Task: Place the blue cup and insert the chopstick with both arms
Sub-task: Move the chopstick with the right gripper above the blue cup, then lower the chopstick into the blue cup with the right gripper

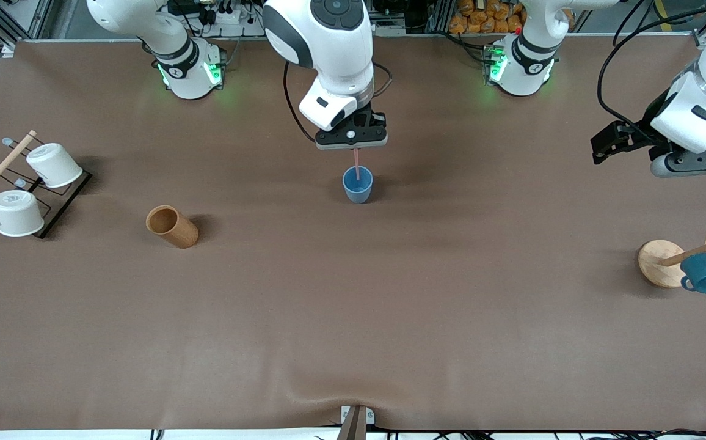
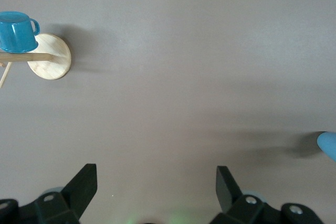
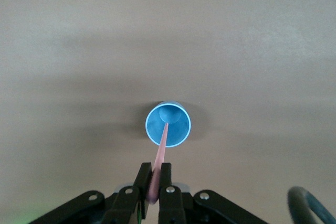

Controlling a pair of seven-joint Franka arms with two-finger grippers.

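The left gripper [image 2: 152,192] waits in the air over the table's left-arm end, fingers spread apart. The right gripper [image 1: 353,145] hangs above the upright blue cup [image 1: 357,184] at mid-table, fingers clamped on the chopstick [image 3: 160,157], whose lower end dips inside the cup.

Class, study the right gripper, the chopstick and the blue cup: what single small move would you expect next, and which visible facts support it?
Probably the right gripper should open and drop the chopstick. Its fingers are shut on the stick's top, and the lower end already sits inside the upright blue cup, directly below. The left gripper waits open, over the table's left-arm end.
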